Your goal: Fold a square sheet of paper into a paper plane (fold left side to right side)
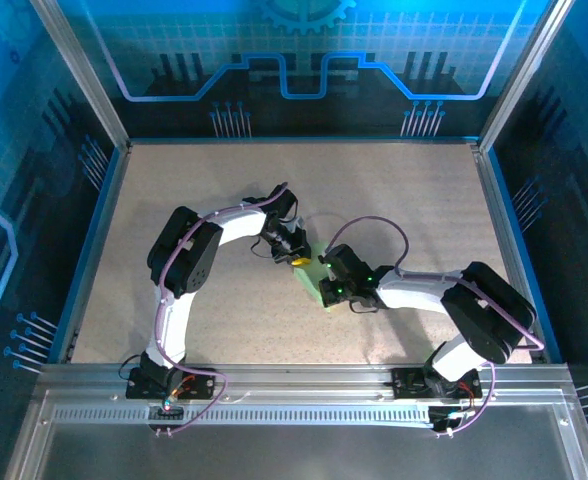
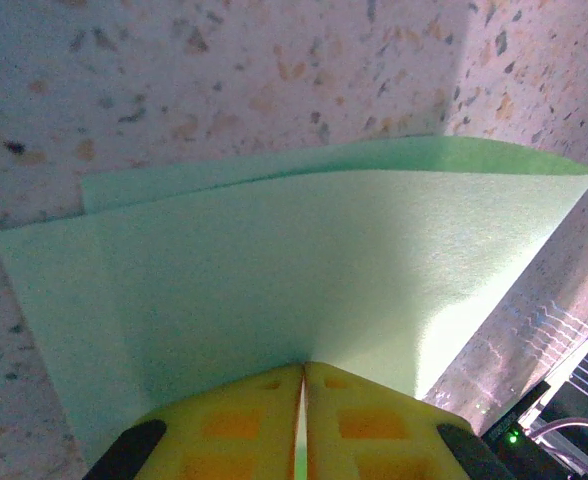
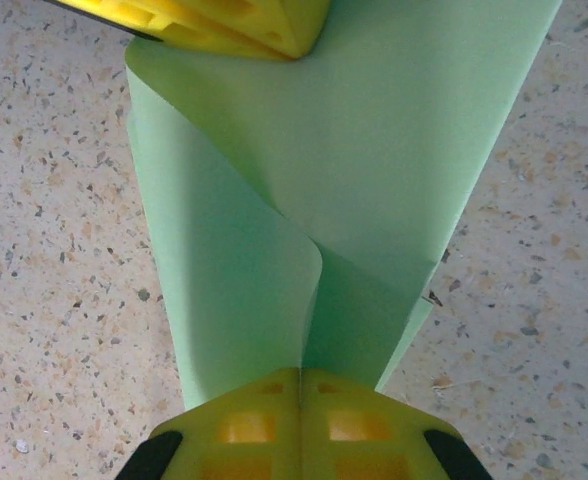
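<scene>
Pinching paper (image 3: 404, 150), left hand (image 2: 302, 366), right hand (image 3: 300, 373), wrist-view curled flap (image 3: 239, 290)

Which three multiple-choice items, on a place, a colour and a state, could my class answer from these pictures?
1. Where is the paper?
A. Between the left gripper and the right gripper
B. Far from both
C. Beside the left one alone

2. What colour is the paper?
A. White
B. Pale green
C. Blue

3. How are the grippers?
A. Both open
B. One open
C. Both shut on the paper

Answers:
1 A, each pinches one end of it.
2 B, it is green in the wrist views.
3 C, each pair of jaws meets with paper running out from between.
</scene>
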Tool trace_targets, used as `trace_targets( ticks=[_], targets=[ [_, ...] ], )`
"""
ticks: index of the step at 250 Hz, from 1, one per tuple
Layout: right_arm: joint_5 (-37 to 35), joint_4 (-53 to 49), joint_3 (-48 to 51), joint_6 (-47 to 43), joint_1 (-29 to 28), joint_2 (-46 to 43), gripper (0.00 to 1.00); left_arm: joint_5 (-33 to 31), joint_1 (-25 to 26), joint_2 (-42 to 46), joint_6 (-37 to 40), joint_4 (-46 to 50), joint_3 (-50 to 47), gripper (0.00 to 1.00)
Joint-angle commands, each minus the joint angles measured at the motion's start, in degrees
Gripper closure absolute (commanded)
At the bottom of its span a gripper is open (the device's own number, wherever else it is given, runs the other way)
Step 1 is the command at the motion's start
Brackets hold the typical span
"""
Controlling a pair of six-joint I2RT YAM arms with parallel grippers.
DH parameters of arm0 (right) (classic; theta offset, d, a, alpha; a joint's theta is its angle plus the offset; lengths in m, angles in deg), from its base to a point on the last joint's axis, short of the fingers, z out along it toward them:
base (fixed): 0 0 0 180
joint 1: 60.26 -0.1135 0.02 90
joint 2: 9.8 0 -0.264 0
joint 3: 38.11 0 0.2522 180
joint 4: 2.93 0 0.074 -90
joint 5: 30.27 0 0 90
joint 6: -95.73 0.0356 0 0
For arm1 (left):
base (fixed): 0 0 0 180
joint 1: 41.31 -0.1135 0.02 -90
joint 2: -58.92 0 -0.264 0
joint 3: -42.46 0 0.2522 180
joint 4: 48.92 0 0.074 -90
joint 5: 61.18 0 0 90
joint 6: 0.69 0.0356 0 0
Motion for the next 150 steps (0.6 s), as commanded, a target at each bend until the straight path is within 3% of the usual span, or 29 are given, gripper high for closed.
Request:
trace_targets(
  ticks=[1,150],
  targets=[
    [0.4,0.0,-1.1,-0.6,0.8,1.1,0.96,-4.2,0.9,-3.3,0.4,4.1,-0.9,0.87],
    [-0.7,-0.6,-1.6,-1.7,0.9,0.0,0.96,-4.3,1.0,-3.3,0.2,3.7,-1.4,0.87]
  ],
)
